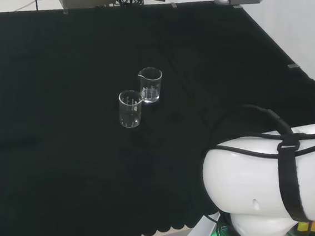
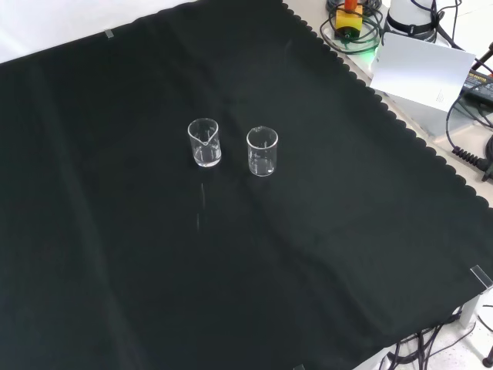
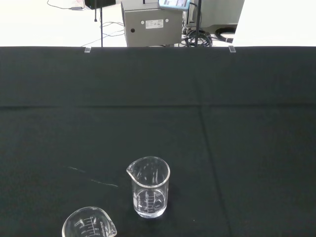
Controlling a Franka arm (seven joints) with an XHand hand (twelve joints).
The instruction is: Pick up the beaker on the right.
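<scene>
White arm links (image 1: 263,184) loom closest in the head view; beyond them two clear beakers stand upright on the black cloth (image 1: 58,159), the right beaker (image 1: 150,84) just behind the left beaker (image 1: 130,108); whether the hand's fingers are apart, I cannot tell

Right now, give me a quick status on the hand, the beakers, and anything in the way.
Two clear beakers upright on the black cloth. Right beaker in head view untouched, beside the other beaker, with a clear gap between them. Approach path looks clear.
</scene>
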